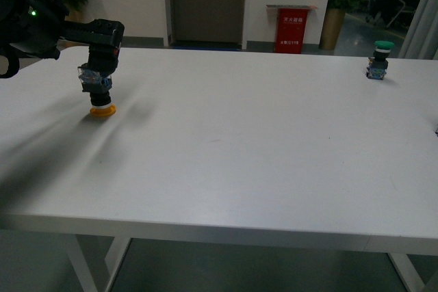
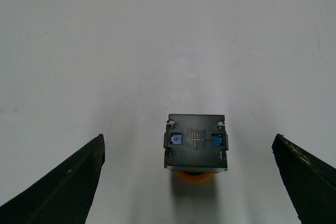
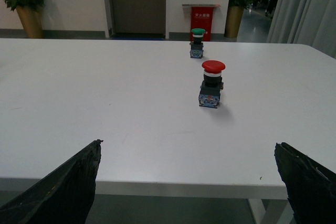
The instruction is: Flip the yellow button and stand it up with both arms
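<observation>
The yellow button [image 1: 100, 94] stands upside down at the table's far left, its yellow-orange cap on the white table [image 1: 233, 141] and its bluish contact block on top. My left gripper [image 1: 101, 66] hangs open right above it. In the left wrist view the block's black underside [image 2: 196, 141] lies between my spread fingers [image 2: 63, 187], which do not touch it. My right gripper [image 3: 189, 187] is open and empty off the table's near edge and does not show in the front view.
A green-capped button [image 1: 378, 59] stands upright at the table's far right; it also shows in the right wrist view [image 3: 197, 43]. A red-capped button [image 3: 212, 84] stands upright nearer my right gripper. A red box [image 1: 290, 29] and potted plants stand beyond the table.
</observation>
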Controlling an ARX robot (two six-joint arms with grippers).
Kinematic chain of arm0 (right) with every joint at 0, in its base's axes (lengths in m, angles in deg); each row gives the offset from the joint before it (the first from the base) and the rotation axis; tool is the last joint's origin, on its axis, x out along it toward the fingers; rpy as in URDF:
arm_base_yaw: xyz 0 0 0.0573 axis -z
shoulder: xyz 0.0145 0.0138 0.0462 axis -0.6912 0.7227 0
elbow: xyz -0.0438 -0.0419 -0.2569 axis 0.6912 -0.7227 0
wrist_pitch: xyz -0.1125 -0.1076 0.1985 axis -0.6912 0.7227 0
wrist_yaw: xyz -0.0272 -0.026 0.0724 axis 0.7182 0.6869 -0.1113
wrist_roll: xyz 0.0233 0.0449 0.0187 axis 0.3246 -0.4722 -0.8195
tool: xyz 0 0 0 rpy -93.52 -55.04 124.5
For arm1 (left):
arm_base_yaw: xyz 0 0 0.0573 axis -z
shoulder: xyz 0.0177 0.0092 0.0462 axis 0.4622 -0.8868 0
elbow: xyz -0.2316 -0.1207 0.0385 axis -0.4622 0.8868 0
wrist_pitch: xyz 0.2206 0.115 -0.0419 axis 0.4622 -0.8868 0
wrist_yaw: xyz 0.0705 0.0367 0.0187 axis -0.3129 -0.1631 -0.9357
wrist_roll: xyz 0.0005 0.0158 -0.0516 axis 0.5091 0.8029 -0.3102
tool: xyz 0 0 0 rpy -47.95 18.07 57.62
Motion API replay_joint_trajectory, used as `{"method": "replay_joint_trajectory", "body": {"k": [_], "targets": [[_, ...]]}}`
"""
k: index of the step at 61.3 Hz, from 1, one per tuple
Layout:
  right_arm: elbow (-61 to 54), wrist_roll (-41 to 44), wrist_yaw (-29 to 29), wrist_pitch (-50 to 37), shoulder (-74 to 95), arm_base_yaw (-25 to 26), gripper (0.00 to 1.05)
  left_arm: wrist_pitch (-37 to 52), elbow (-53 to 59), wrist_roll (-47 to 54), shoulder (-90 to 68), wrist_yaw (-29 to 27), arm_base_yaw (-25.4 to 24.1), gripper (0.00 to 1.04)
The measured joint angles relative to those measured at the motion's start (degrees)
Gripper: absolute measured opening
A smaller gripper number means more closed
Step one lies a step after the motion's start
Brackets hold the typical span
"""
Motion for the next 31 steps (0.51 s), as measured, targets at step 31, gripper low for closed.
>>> {"method": "replay_joint_trajectory", "body": {"k": [31], "targets": [[0.0, 0.0, 0.0, 0.0, 0.0, 0.0, 0.98, 0.5, -2.3, -1.1, -4.4, 0.9, -1.8, 0.99]]}}
